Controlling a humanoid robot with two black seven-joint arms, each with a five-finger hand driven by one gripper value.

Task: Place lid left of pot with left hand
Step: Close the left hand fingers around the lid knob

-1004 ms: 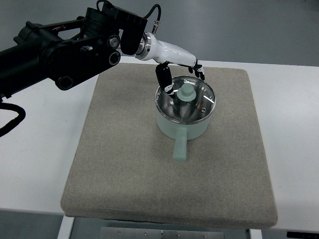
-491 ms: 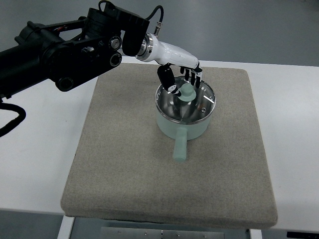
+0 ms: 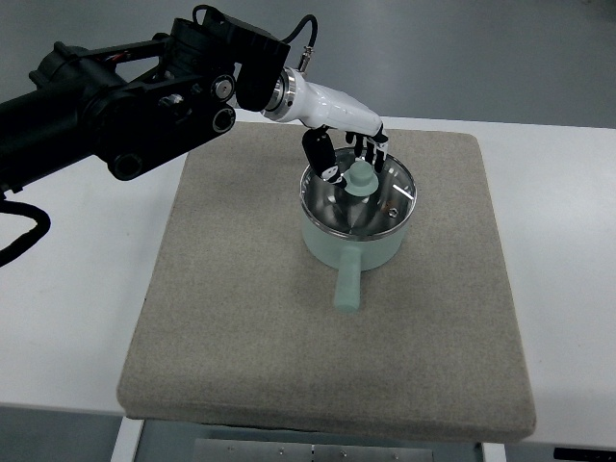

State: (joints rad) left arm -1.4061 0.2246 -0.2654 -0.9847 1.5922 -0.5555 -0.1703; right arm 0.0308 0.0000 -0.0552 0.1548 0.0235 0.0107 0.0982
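Note:
A pale green pot (image 3: 377, 252) stands on the grey mat (image 3: 241, 318), its handle (image 3: 347, 286) pointing toward the near edge. A glass lid (image 3: 387, 206) with a steel rim and a pale green knob (image 3: 361, 180) sits on the pot. My left hand (image 3: 348, 160), white with dark fingers, hovers over the far left part of the lid. The thumb is just left of the knob and the fingers (image 3: 372, 150) hang behind it. A gap shows between them and the knob, so the hand is open. The right arm is out of view.
The mat lies on a white table (image 3: 77, 318). My black left arm (image 3: 125, 96) stretches over the table's far left corner, with a cable looping at the left edge. Bare mat lies left of the pot and in front of it.
The left hand has come only slightly down and toward the knob. The lid and pot have not moved.

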